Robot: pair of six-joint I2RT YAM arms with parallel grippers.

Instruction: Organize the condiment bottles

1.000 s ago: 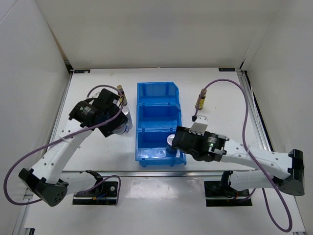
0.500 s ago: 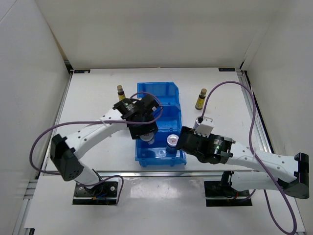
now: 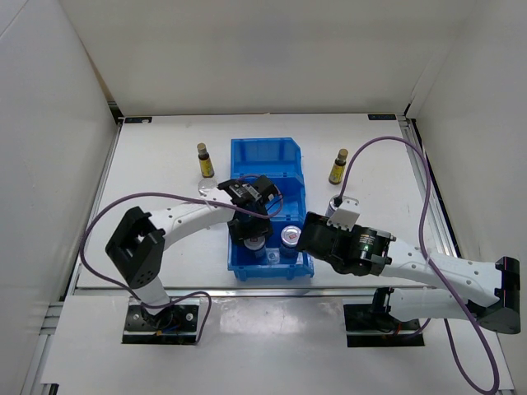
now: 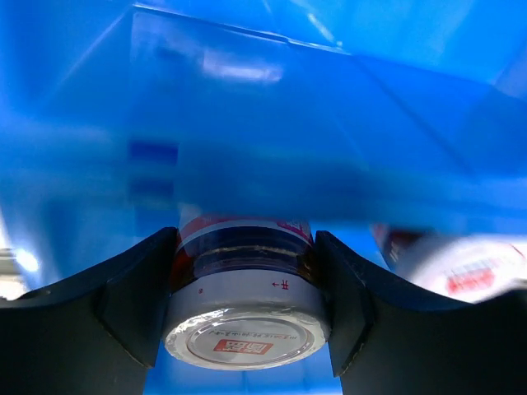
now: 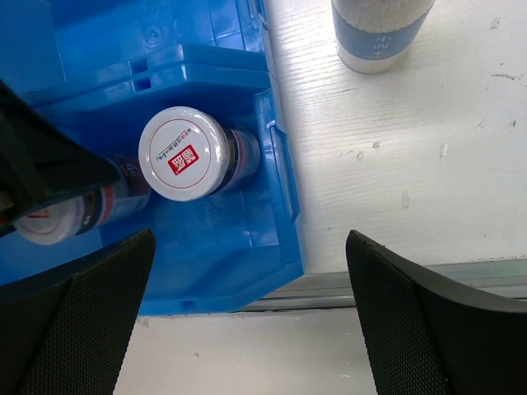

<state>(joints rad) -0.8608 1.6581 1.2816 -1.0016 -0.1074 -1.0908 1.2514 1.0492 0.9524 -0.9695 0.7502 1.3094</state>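
While the left gripper (image 4: pixel 245 247) hangs inside the blue bin (image 3: pixel 263 152), we record:
Left gripper: clamped on a short jar (image 4: pixel 244 329), red-marked lid, in the near compartment.
Right gripper (image 5: pixel 251 296): jaws wide apart, empty, above the bin's near right corner.
Second jar (image 5: pixel 183 153): same compartment, just beside the held one.
Risk: we judge a release here could knock the neighbour or leave the jar tipped, room being tight.
Outside: left amber bottle (image 3: pixel 202 159), right amber bottle (image 3: pixel 338 166), white-blue cylinder (image 5: pixel 383 33), standing on the desk (image 3: pixel 165 156).
Hidden: the other cylinder; whether the held jar touches the bin floor.
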